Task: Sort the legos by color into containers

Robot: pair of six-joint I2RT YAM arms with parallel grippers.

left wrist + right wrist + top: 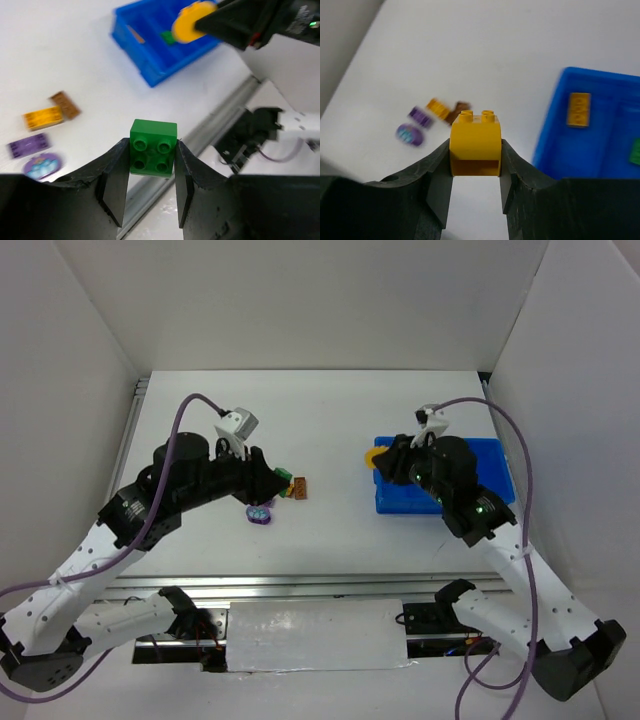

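Fingers (pixel 114 186) of our left gripper (pixel 152 161) pinch a green brick (pixel 153 144); our right gripper (pixel 475 152) clamps a yellow brick (pixel 475 134).
Blue tray (pixel 497 454) sits far right, well apart from the square green brick, while the yellow brick hangs just beside its left wall, so our right arm is nearer; we read no writing anywhere.

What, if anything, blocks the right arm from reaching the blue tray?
Probably nothing, so yes: the right pincer, shut on the yellow brick, hovers at the blue tray's left edge, nothing between.
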